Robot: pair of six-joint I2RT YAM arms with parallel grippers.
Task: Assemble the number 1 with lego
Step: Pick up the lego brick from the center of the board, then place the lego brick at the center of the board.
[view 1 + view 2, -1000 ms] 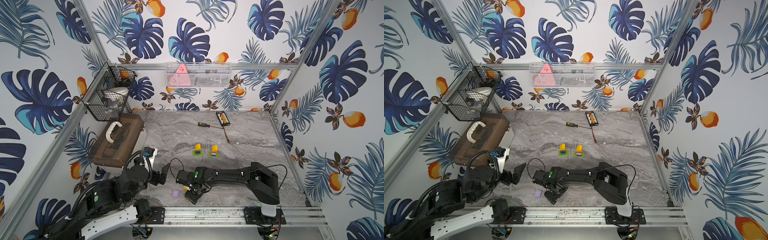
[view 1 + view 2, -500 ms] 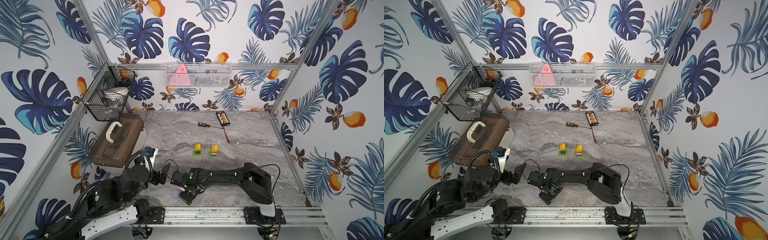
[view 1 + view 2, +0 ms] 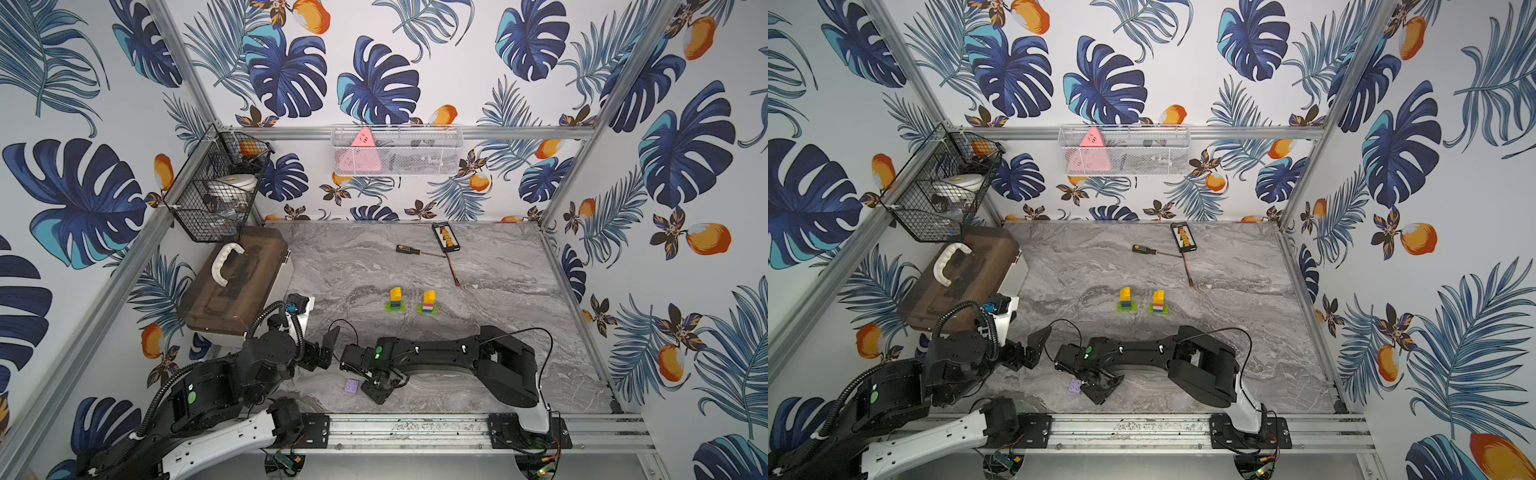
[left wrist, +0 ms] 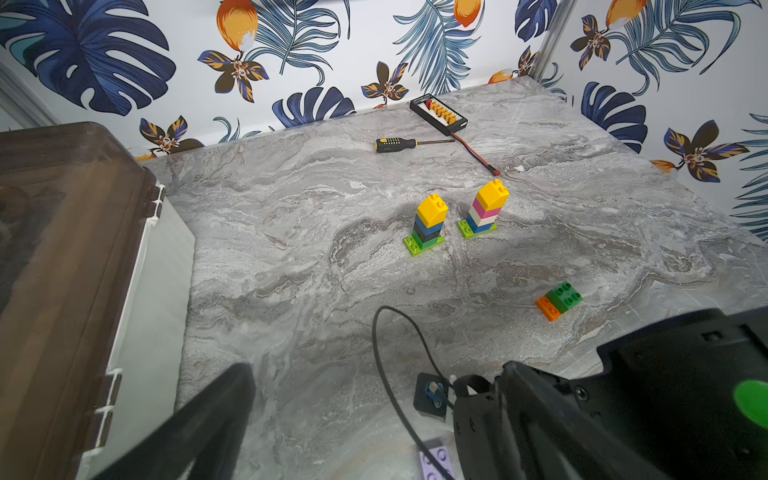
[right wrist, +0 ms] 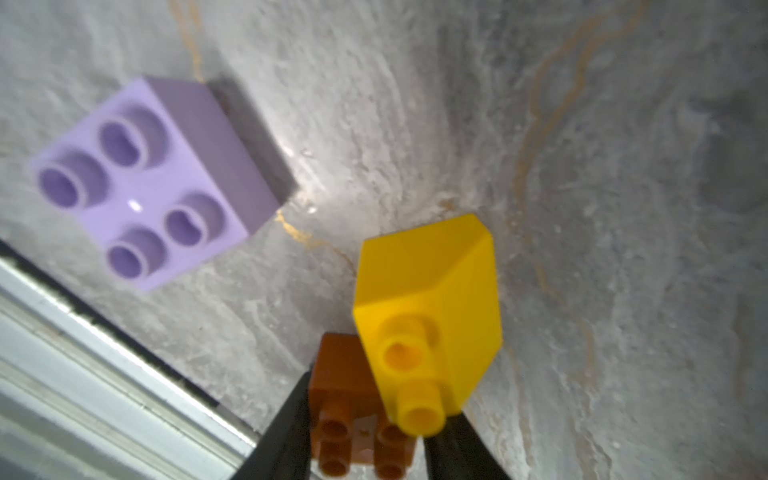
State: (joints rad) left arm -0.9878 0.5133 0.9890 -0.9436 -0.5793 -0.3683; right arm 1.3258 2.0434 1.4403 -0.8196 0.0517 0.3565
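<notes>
Over on the left, the brown case (image 3: 232, 282) hogs that edge of the desk (image 3: 498, 291), and our left arm sits folded low beside it with its tool (image 3: 326, 349) spread wide and empty. Mid-desk we've got two little lego stacks (image 3: 396, 300) (image 3: 428, 302) with open room around them. Near the front rail (image 3: 415, 428) a purple brick (image 3: 351, 386) lies loose. Just beside it our right arm stretches low across from the right, tool (image 5: 370, 407) pointing down and pinched on an orange brick (image 5: 345, 374) with a yellow sloped brick (image 5: 428, 291) beside it.
</notes>
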